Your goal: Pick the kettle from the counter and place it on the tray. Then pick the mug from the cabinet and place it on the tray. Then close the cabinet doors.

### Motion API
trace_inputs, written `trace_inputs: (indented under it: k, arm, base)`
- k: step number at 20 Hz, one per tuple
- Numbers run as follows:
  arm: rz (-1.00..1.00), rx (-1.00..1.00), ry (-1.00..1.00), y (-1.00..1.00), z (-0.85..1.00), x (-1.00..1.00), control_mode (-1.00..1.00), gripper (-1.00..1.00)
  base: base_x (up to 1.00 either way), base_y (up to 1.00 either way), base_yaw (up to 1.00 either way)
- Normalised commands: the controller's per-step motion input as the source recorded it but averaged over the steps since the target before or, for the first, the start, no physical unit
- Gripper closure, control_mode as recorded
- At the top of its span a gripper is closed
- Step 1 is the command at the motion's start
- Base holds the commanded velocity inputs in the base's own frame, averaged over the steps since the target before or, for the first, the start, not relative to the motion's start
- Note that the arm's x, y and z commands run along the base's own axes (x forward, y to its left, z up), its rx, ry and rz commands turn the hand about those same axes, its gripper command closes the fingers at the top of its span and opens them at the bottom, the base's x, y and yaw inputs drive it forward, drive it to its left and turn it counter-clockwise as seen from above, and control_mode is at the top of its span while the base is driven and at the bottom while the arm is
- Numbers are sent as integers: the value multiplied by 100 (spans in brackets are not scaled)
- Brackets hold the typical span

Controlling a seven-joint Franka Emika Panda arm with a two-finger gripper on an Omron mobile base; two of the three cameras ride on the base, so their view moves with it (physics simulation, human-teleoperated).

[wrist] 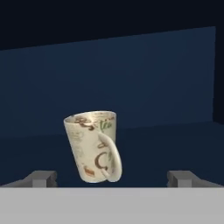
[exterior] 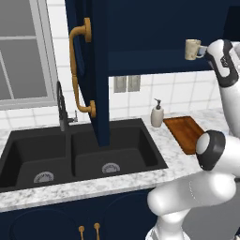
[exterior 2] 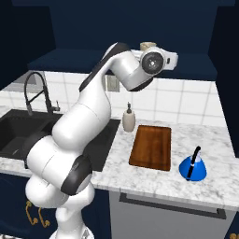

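The biggest risk here is knocking the mug (wrist: pixel 94 146) over or pushing it deeper into the cabinet (exterior: pixel 154 42). In the hand view it looks tilted, though that may be the camera's roll, and its loop handle faces the claw (wrist: pixel 113 178). If one finger strikes the handle or the rim on the way in, the mug could tip or spin off the shelf edge. A grip on the handle alone would probably be loose, so the mug might swing or drop on the way to the tray (exterior 2: pixel 151 147).

A second worry concerns order. The kettle (exterior 2: pixel 193 166) stands on the bench (exterior 2: pixel 205 135) just beside the tray, not on it, so by the task's sequence that step appears undone.

The claw is wide open and holds nothing. The mug sits on the cabinet shelf, directly ahead of the claw and roughly centred between the two fingertips, a little toward the left one, near but not touching. The left cabinet door (exterior: pixel 91 70) hangs open over the sink (exterior: pixel 79 154).
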Motion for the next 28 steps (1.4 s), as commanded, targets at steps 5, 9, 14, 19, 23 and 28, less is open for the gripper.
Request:
trace_inputs:
  k: [5,9,14,19,23,28]
  arm:
    - [4,0,3,0,-2,42,-100,-100]
    - [7,0,4,0,-3,41,-100,-100]
    - [6,0,2,0,-7,26,-100,-100]
    - [6,0,1,2,-11,17,-100,100]
    - [5,0,1,3,-13,4,-100,100]
    - [3,0,3,0,-11,0,-100,100]
  base:
    - [0,0,0]
    - [0,0,0]
    - [0,0,0]
    - [0,0,0]
    - [0,0,0]
    - [0,0,0]
